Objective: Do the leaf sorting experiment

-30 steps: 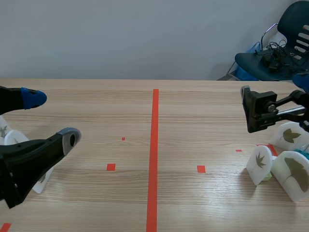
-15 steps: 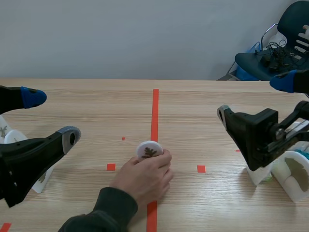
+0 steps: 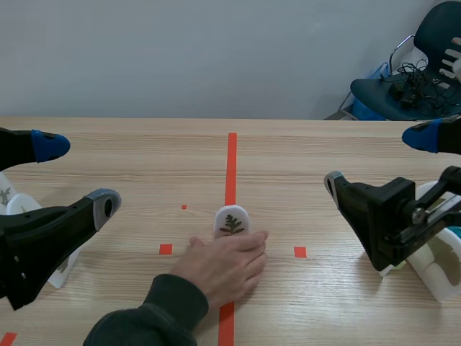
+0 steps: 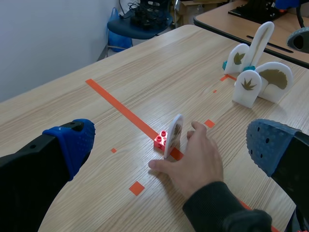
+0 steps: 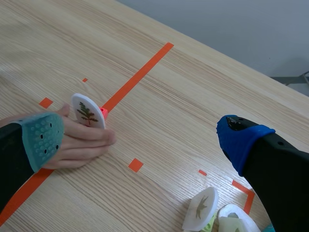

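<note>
Risk of striking the person's hand (image 3: 223, 263) or toppling the white rounded leaf-print card on its red brick base (image 3: 231, 220) by closing in now. Stands upright at the middle of the bench (image 3: 302, 158) on the red line, that hand just beside it. Well apart from left pincer (image 3: 77, 175) and right pincer (image 3: 377, 160), both spread, holding nothing.

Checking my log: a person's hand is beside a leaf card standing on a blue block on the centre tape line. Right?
Not quite: the block is red, not blue; the left wrist view shows it. The hand is beside the card, on the centre line.
</note>
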`<act>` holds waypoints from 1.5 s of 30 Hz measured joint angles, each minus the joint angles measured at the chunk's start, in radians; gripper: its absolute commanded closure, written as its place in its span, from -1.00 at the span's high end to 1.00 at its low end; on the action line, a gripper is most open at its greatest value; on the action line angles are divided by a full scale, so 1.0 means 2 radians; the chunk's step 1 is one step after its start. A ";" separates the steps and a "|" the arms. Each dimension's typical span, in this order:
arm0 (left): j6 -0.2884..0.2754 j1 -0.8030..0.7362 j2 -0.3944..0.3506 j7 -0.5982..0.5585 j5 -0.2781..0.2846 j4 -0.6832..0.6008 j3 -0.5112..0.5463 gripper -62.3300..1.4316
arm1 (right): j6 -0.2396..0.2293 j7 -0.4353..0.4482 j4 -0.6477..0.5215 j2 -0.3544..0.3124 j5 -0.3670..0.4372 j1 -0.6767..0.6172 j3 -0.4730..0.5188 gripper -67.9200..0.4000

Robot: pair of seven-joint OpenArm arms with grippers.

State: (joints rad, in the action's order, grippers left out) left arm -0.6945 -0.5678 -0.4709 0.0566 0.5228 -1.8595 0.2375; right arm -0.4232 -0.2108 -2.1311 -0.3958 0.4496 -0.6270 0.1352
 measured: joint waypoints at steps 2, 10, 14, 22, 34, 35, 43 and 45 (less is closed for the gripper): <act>0.000 0.000 0.000 0.000 -0.002 0.000 -0.005 1.00 | 0.000 0.000 0.000 0.000 0.000 0.000 0.000 1.00; 0.000 0.016 0.000 -0.001 -0.065 0.008 -0.086 1.00 | 0.000 0.000 0.000 0.000 0.000 0.000 0.000 1.00; 0.008 0.061 0.010 -0.030 -0.115 0.063 -0.150 1.00 | 0.000 0.000 0.000 0.000 -0.002 0.000 0.000 1.00; 0.063 0.176 0.068 -0.100 -0.209 0.241 -0.242 1.00 | 0.003 0.000 0.000 0.000 -0.004 0.000 0.000 1.00; 0.156 0.317 0.164 -0.201 -0.321 0.451 -0.316 1.00 | 0.004 0.000 0.000 0.000 -0.004 0.000 0.000 1.00; 0.161 0.324 0.170 -0.208 -0.330 0.465 -0.321 1.00 | 0.004 0.000 0.000 0.000 -0.004 0.000 0.000 1.00; 0.214 0.349 0.201 -0.227 -0.340 0.524 -0.356 0.40 | 0.004 -0.003 0.000 0.001 -0.004 0.000 0.000 1.00; 0.227 0.349 0.199 -0.225 -0.340 0.524 -0.355 0.15 | 0.004 -0.011 0.000 0.004 -0.004 0.000 0.000 1.00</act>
State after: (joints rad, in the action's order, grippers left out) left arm -0.2405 0.1307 -0.0727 -0.3943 -0.1570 -0.8112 -0.4721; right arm -0.4160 -0.2329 -2.1307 -0.3878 0.4419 -0.6266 0.1352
